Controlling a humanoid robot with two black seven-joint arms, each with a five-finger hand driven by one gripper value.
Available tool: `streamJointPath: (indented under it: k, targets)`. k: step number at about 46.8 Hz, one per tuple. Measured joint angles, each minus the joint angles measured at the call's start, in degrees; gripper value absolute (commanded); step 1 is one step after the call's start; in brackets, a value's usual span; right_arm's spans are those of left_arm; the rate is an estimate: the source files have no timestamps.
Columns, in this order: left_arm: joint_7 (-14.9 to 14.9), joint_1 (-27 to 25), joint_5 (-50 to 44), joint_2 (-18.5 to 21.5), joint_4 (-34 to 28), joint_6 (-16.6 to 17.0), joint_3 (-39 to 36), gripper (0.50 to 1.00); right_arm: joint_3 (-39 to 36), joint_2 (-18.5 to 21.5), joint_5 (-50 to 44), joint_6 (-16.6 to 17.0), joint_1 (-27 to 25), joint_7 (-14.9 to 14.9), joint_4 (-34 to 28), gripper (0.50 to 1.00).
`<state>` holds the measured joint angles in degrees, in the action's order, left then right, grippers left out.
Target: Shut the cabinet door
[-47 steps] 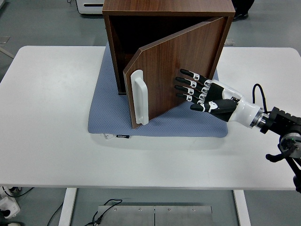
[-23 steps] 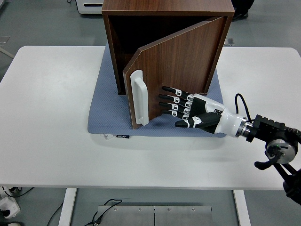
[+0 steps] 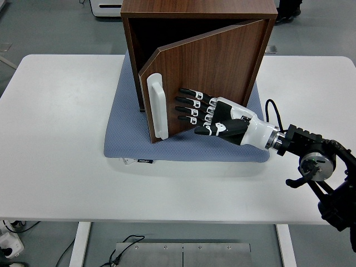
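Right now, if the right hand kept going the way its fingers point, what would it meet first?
The right hand points left across the cabinet door; next in line is the white handle, though depth is uncertain.

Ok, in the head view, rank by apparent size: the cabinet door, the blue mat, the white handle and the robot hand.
1. Mat, though the cabinet covers much of it.
2. Door.
3. Hand and handle look alike; unsure.
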<state>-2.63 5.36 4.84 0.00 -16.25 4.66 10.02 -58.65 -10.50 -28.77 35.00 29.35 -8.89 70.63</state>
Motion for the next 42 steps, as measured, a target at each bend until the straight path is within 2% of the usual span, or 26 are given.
streamJointPath:
  k: [27,42]
  targets:
    - [0.0,-0.1,0.0,0.0,0.0,-0.1,0.0,1.000,-7.0,7.9,3.2,0.0,5.6,0.1,-10.9,1.000]
    - [0.0,-0.1,0.0,0.0,-0.1,-0.2,0.0,1.000,-9.2,10.4,3.6,0.0,7.6,0.7,-16.0,1.000]
